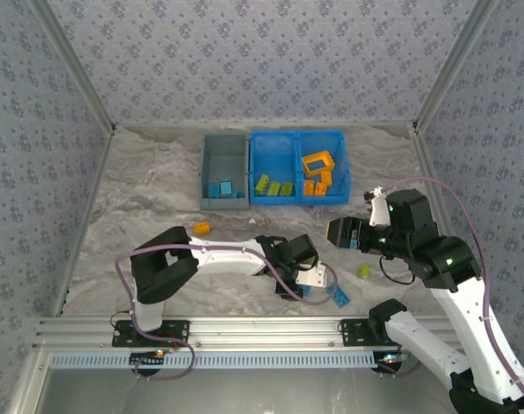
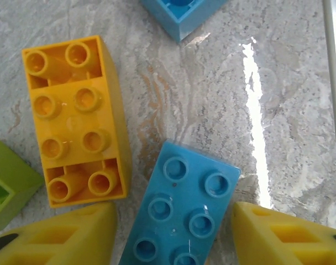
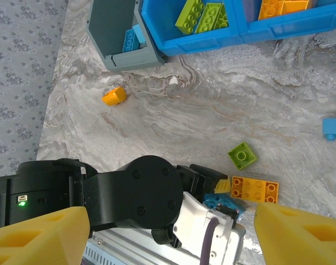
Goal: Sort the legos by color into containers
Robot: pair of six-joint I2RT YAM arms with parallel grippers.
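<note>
Beneath the left wrist, left pincer (image 2: 173,207) stands spread astride a blue brick (image 2: 185,185); right pincer (image 3: 171,210) likewise spread, empty.

A marbled grey-and-tan worktop (image 1: 159,198) fills the middle of the overhead frame. Walls (image 1: 262,60) papered in a small bluish flower print close it in at left, top and right. Pale metal strips (image 1: 72,65) line the corners. A ribbed metal rail (image 1: 262,329) crosses the bottom edge.

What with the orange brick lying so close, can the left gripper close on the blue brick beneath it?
Probably yes: the blue brick sits between the fingers of the left gripper, and the orange brick lies outside that gap.
</note>
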